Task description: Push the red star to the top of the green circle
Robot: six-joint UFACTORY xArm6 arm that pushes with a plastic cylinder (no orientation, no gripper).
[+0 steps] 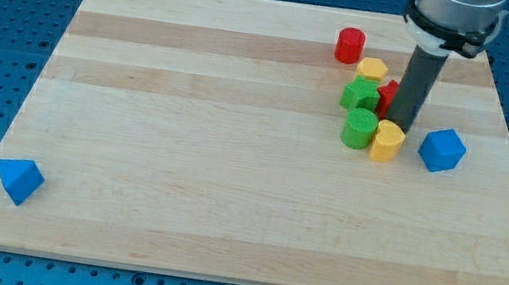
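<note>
The red star [387,96] lies in a cluster at the view's upper right, mostly hidden behind my rod. My tip [403,122] stands at the star's right side, touching or nearly touching it. The green circle [358,130] sits just below and left of the star. A green star-like block [360,95] sits directly above the green circle and left of the red star. A yellow block [388,140] sits right of the green circle, just below my tip.
A red cylinder [350,45] stands above the cluster, with another yellow block [373,69] below it. A blue cube-like block [442,149] lies right of the tip. A blue triangle [19,178] lies at the lower left of the wooden board [185,132].
</note>
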